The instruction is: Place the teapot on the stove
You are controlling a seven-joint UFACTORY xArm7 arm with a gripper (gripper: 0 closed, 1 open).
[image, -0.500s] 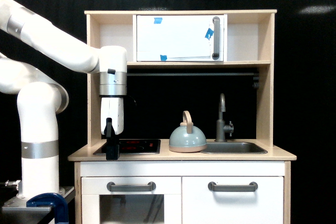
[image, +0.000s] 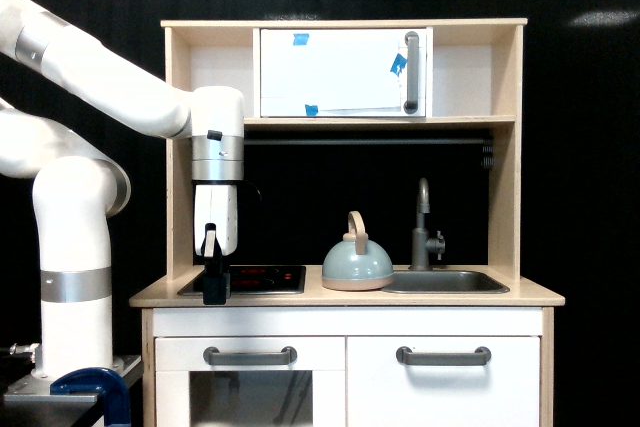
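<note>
Pale blue-grey, the teapot sits upright on the light wood desk, its tan loop handle standing up, between the stove on the exterior view's left and the grey sink on the right, touching or just beside the sink's rim. It is not on the black stove panel, whose faint red markings show. Behind the sink rises a grey faucet. The gripper hangs straight down over the stove's left end, well apart from the teapot; whether its dark fingers are spread or pressed together cannot be told. Above, a white cabinet door bears blue tape.
</note>
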